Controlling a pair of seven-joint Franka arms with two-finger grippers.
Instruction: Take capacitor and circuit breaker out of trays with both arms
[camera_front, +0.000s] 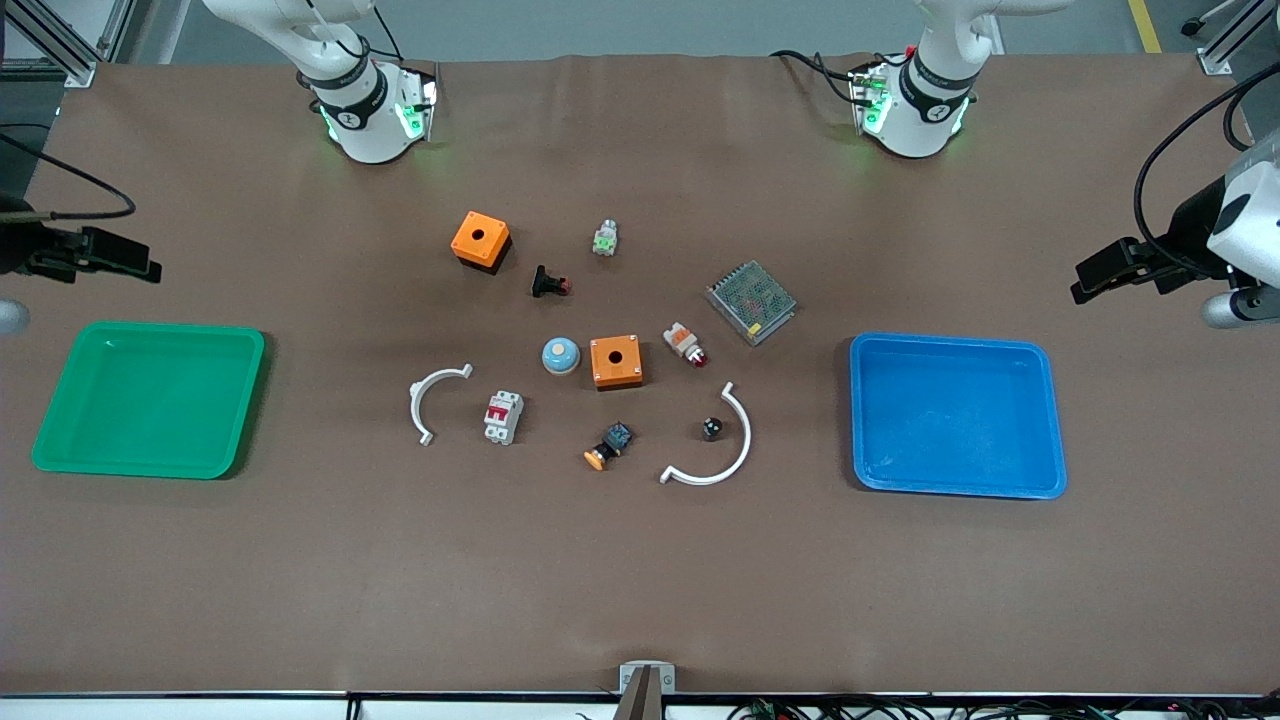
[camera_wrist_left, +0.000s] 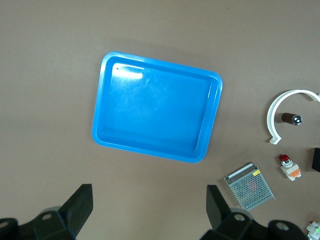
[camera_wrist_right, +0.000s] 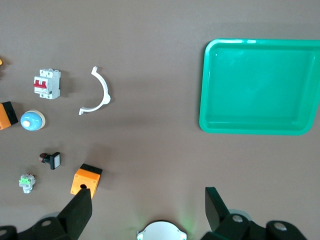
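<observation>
The capacitor (camera_front: 711, 428), a tiny dark cylinder with a pale top, stands inside a large white arc (camera_front: 722, 452); it also shows in the left wrist view (camera_wrist_left: 291, 118). The breaker (camera_front: 503, 416), a light-grey block with a red lever, lies beside a small white arc (camera_front: 428, 400); it also shows in the right wrist view (camera_wrist_right: 47, 84). My left gripper (camera_wrist_left: 150, 207) is open and empty, high over the table by the blue tray (camera_front: 955, 415). My right gripper (camera_wrist_right: 148, 207) is open and empty, high by the green tray (camera_front: 150, 398).
Two orange boxes (camera_front: 481, 239) (camera_front: 616, 361), a blue dome button (camera_front: 561, 355), a black push-button (camera_front: 549, 283), a grey part with a green face (camera_front: 604, 238), a white-and-orange part (camera_front: 685, 343), a blue-bodied button (camera_front: 609, 445) and a mesh power supply (camera_front: 751, 301) lie mid-table.
</observation>
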